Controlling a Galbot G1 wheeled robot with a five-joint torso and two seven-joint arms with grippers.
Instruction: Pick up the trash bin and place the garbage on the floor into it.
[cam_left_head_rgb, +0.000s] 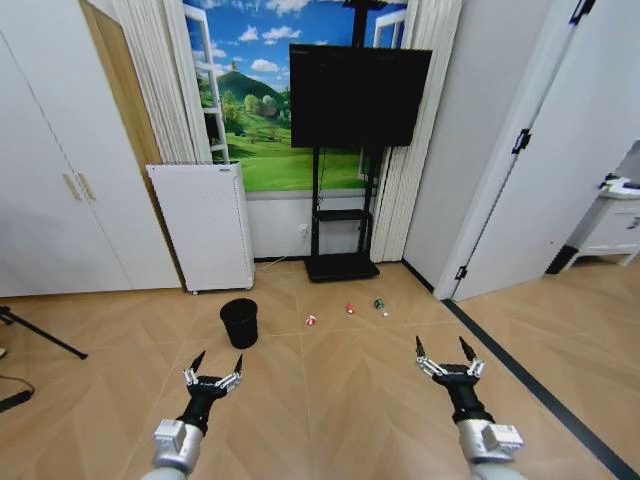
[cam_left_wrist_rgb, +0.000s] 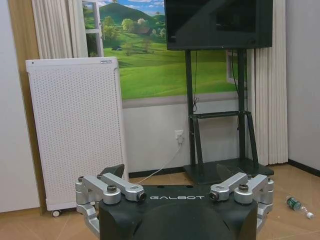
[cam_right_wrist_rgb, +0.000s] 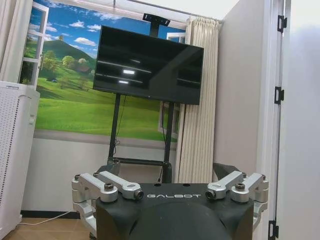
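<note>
Both arms held out front, left gripper (cam_left_head_rgb: 213, 364) & right gripper (cam_left_head_rgb: 445, 350) fingers spread, holding nothing, ready to grab; trash bin (cam_left_head_rgb: 239, 322) upright on floor (cam_left_head_rgb: 340, 400) ahead-left; garbage (cam_left_head_rgb: 348, 308) strewn in a row just right of it, all well out of reach.

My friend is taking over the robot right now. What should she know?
Left gripper: open, holding nothing, well above the floor.
Right gripper: open, holding nothing, same height.
Trash bin: upright on the floor ahead of the left gripper, near the white heater.
Garbage: can, small red piece and bottle lie in a row right of the bin, before the TV stand.
Done: nothing.
Left: lift the bin, put all three pieces in.
</note>
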